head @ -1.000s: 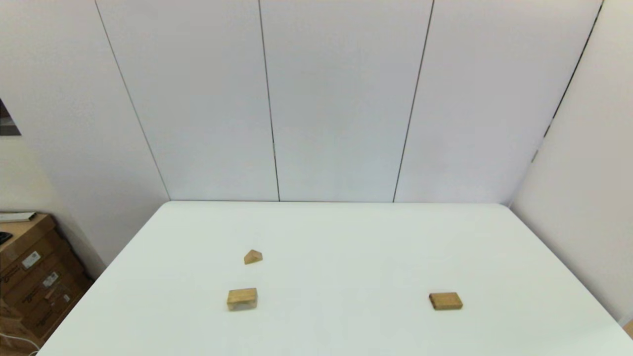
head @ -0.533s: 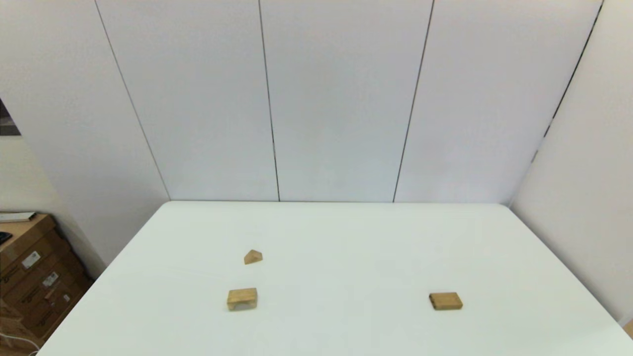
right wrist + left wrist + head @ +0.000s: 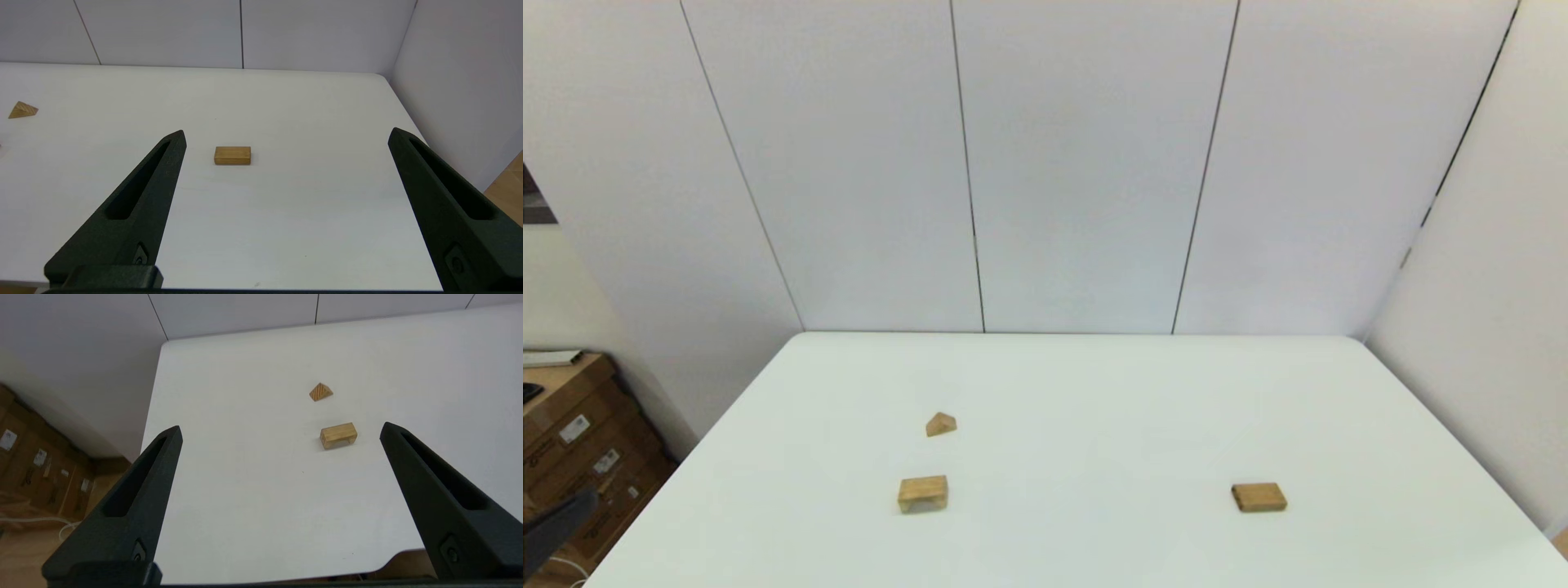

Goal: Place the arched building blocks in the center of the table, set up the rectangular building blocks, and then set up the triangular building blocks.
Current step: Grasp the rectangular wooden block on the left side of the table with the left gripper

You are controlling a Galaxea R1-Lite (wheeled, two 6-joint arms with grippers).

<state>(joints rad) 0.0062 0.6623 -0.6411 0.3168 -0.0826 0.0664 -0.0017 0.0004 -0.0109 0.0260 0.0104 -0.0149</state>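
On the white table (image 3: 1078,392) the arched block (image 3: 922,494) (image 3: 338,435) lies left of centre, its hollow facing the table's near side. Just beyond it sits the small triangular block (image 3: 941,425) (image 3: 320,392) (image 3: 23,110). Over on the right lies the flat rectangular block (image 3: 1258,496) (image 3: 232,155). My left gripper (image 3: 280,430) hangs open above the near left corner, well short of the arched block. A dark tip of the left arm (image 3: 556,523) shows at the head view's lower left edge. Short of the rectangular block, my right gripper (image 3: 286,136) is open above the near edge.
White wall panels (image 3: 1086,163) close the table's far side and right side. Cardboard boxes (image 3: 572,457) stand on the floor off the left edge. The table's near left corner (image 3: 384,565) lies under the left gripper.
A dark part of the left arm has come into the head view's lower left corner. The three blocks have not moved.
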